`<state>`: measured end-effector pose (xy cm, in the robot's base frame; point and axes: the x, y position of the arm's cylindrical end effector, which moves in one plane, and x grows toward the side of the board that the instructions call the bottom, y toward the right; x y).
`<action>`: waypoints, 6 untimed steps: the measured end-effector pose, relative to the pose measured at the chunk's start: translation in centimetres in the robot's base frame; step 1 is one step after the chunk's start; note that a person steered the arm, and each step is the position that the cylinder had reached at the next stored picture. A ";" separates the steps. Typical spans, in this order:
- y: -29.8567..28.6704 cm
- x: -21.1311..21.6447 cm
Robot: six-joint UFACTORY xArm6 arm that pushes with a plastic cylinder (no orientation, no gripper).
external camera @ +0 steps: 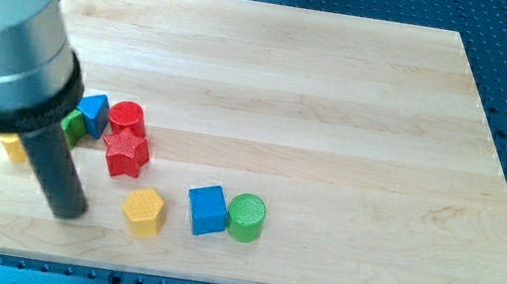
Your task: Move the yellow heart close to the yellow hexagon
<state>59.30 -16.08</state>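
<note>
Yellow heart (13, 147) (half hidden) lies left of yellow hexagon (143, 211).

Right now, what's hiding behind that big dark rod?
Behind the rod, a yellow block peeks out at the view's left; its shape is covered. A green block shows partly, beside the blue block. My tip sits left of the yellow hexagon.

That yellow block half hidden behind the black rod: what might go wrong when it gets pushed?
1. The yellow block, presumably the heart, is mostly hidden behind the rod, so aiming is uncertain.
2. My tip sits between it and the yellow hexagon block, so a careless move could knock the hexagon away.
3. The red star block lies near the path and might get dragged.
</note>
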 end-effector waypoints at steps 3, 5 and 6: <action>-4.5 0.2; -14.3 -2.8; -11.0 -7.2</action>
